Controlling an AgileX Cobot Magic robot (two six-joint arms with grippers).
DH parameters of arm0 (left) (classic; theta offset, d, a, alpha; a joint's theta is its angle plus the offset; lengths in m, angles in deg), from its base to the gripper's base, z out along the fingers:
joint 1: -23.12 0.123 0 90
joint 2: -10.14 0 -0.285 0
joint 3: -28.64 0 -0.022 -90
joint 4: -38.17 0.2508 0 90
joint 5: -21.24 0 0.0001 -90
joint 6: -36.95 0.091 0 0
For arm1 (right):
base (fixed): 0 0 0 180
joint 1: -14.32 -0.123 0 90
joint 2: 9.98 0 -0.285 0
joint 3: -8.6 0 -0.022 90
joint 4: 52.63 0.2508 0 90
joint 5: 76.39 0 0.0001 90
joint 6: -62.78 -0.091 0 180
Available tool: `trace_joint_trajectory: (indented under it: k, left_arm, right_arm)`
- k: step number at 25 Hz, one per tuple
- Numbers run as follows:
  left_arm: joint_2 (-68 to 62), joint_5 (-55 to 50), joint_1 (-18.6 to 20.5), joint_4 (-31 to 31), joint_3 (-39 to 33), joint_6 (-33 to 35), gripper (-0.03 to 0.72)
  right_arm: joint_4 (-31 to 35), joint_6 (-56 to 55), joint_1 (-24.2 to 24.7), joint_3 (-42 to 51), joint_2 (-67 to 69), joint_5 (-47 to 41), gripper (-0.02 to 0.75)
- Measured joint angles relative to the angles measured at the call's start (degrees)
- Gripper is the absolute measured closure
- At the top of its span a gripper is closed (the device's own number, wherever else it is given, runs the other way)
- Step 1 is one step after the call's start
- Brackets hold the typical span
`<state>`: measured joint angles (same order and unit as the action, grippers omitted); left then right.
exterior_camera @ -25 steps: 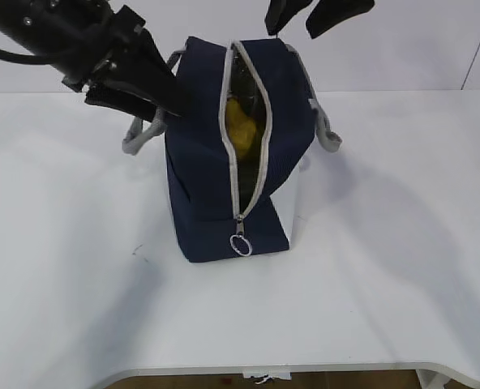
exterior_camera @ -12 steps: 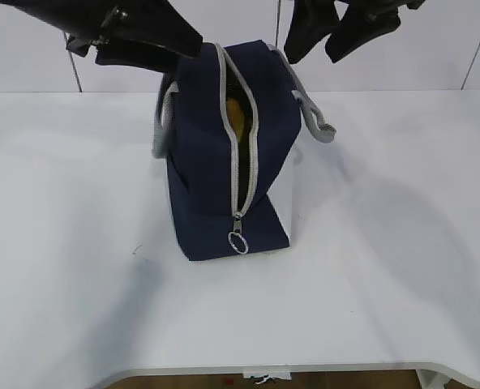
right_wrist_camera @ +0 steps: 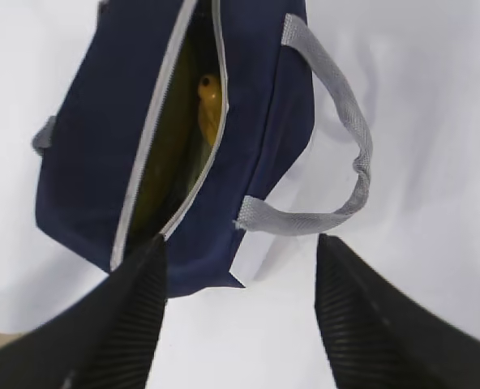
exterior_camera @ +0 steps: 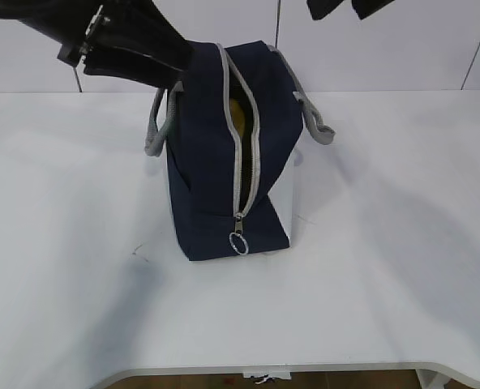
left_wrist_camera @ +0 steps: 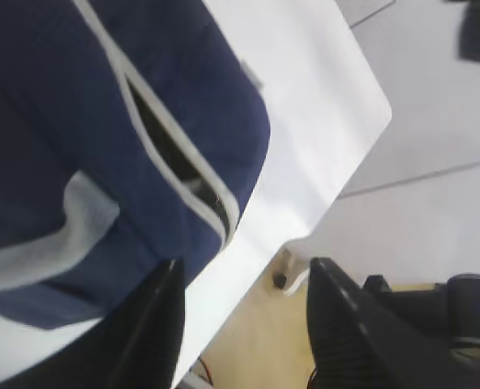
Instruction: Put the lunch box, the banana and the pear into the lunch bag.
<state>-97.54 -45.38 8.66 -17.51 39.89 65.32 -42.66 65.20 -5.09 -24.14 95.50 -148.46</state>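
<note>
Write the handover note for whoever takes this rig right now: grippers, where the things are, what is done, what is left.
Left gripper: open, empty, raised beside the bag's left handle.
Right gripper: open, empty, high above the bag.
Lunch bag: upright on the table, zipper open along the top, ring pull at the near end.
Inside: a yellow fruit shows through the slot; banana or pear, cannot tell. Lunch box not visible.
Done: nothing lies loose on the table, so the items seem packed.
Left: confirm all three are inside.
</note>
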Motion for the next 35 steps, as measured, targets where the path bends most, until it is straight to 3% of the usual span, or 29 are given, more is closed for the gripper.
trace_joint_trajectory:
  k: [6,7,10,15,18,21,28,35]
  left_arm:
    - [1.24,-2.88,1.41,5.55,0.00,-5.57,0.316]
    - [1.49,-2.99,1.41,12.26,0.00,-7.37,0.316]
    - [3.19,-3.21,0.33,23.05,0.00,-13.98,0.316]
    - [6.53,-3.82,-3.57,36.97,0.00,-22.67,0.316]
    - [7.31,-4.08,-4.59,41.79,0.00,-24.06,0.317]
    - [9.50,-4.44,-6.87,44.22,0.00,-25.72,0.317]
    - [10.89,-4.51,-7.17,45.48,-0.47,-25.96,0.317]
    - [10.89,-4.51,-7.17,45.53,-0.47,-26.05,0.317]
  right_arm:
    - [0.00,1.15,0.00,8.13,-7.19,0.55,0.283]
    - [0.00,1.39,0.00,10.79,-9.14,2.36,0.283]
    - [0.50,2.75,0.00,20.19,-14.41,10.24,0.283]
    - [6.77,11.34,0.00,37.23,-23.30,28.47,0.283]
    - [10.20,14.46,0.00,45.13,-25.77,35.71,0.283]
    - [10.91,15.18,0.00,48.39,-26.02,38.54,0.283]
    - [12.48,22.89,-0.71,50.42,-23.21,49.08,0.283]
    - [12.73,29.98,-11.00,53.49,-22.79,51.50,0.283]
